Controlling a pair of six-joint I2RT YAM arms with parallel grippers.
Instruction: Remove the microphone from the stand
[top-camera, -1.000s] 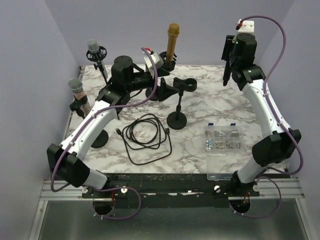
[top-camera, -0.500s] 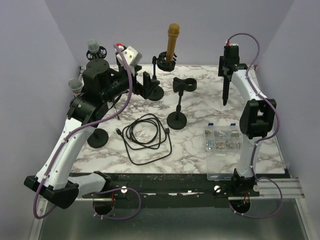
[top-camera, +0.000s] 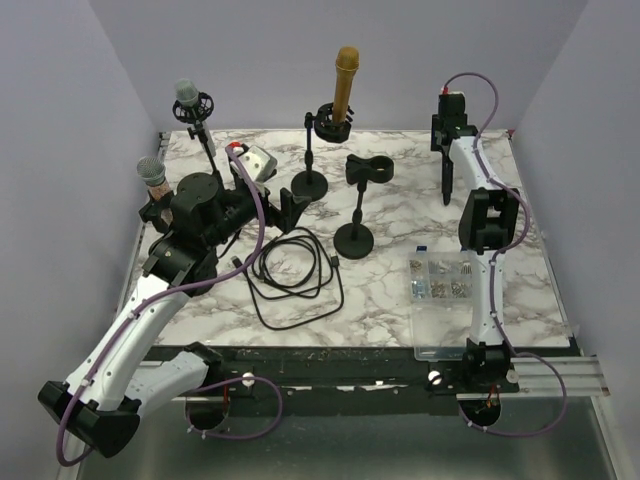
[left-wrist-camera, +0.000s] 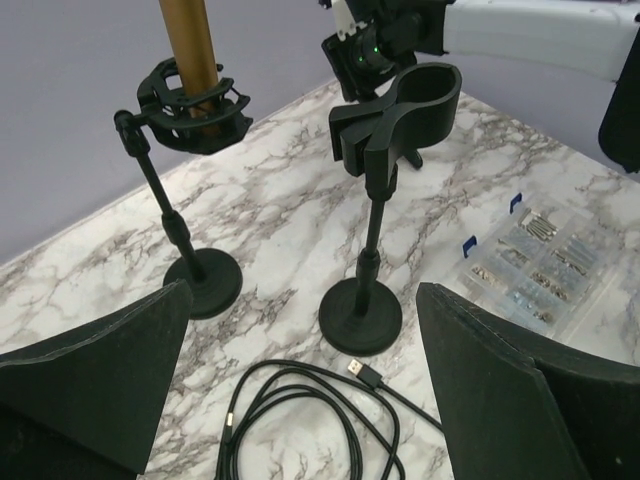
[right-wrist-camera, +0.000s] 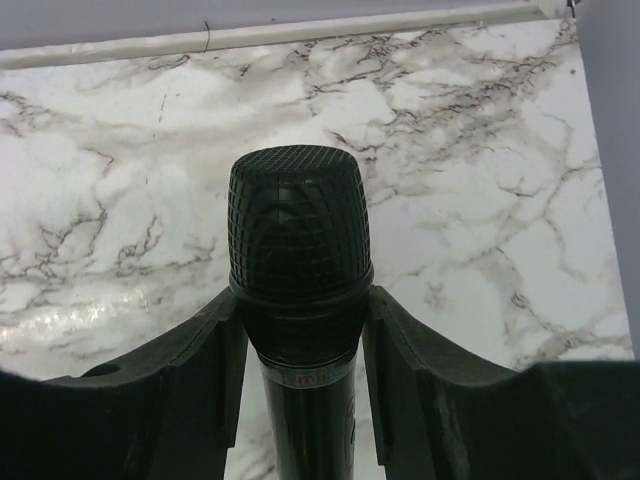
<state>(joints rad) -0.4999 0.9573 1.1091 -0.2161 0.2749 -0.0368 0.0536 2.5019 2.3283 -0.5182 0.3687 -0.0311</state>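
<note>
My right gripper (top-camera: 448, 146) (right-wrist-camera: 302, 300) is shut on a black microphone (top-camera: 447, 188) (right-wrist-camera: 298, 220), holding it head up just above the far right of the marble table (top-camera: 400, 215). The empty clip stand (top-camera: 358, 205) (left-wrist-camera: 392, 110) stands mid-table. My left gripper (top-camera: 292, 207) (left-wrist-camera: 303, 300) is open and empty, high over the table, facing that stand. A gold microphone (top-camera: 346, 78) (left-wrist-camera: 188, 40) sits upright in a shock-mount stand (top-camera: 312, 182) (left-wrist-camera: 190, 110) at the back.
Two grey-headed microphones (top-camera: 187, 95) (top-camera: 152, 172) stand in stands at the far left. A coiled black cable (top-camera: 290, 265) (left-wrist-camera: 310, 420) lies below my left gripper. A clear box of screws (top-camera: 447, 280) (left-wrist-camera: 540, 260) sits near right.
My left arm has drawn back toward the near left, away from the stands. My right arm has folded and brought the black microphone down toward the far right of the table.
</note>
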